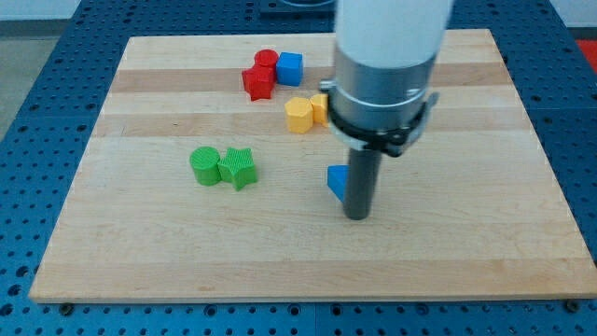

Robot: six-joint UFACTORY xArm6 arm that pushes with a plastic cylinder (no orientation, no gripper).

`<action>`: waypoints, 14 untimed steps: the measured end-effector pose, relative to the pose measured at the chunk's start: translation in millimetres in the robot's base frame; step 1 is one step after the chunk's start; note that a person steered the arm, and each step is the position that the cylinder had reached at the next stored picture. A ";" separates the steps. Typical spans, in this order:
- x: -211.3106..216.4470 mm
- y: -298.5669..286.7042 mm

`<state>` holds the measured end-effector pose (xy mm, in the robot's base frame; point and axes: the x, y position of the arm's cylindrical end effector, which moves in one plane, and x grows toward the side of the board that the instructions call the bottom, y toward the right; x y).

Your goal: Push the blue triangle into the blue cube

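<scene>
So the biggest thing here is the pale wooden board point(187, 243), sitting on a blue perforated metal table point(37, 84) that peeks out on all sides. Next up is the arm's fat white-and-grey cylinder body point(387, 56), coming down from the view's top and covering a good chunk of the board's middle-right. Out of its black collar hangs the straight dark rod, and my tip point(357, 217) lands on the wood right at the lower right of the small blue plastic triangle point(337, 180). The rod hides most of that triangle, only its left part shows, and it looks like they're touching or as good as. No fingers on this rig at all, just the rod, so nothing to spread or pinch.

The blue plastic cube point(290, 67) is well apart from the triangle, up near the view's top, touching a red cylinder point(267, 61) on its left, with a red star-ish block point(257, 83) just below that.

Between the two blue pieces sits a yellow hexagon-like block point(298, 115), with a second yellow block point(320, 107) right beside it, half hidden by the arm.

Over on the view's left, a green cylinder point(205, 165) and a green star-shaped block point(238, 168) sit pressed together.
</scene>
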<state>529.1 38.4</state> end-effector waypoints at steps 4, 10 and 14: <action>-37.6 -0.9; -156.2 105.4; -168.5 57.3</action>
<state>360.6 95.7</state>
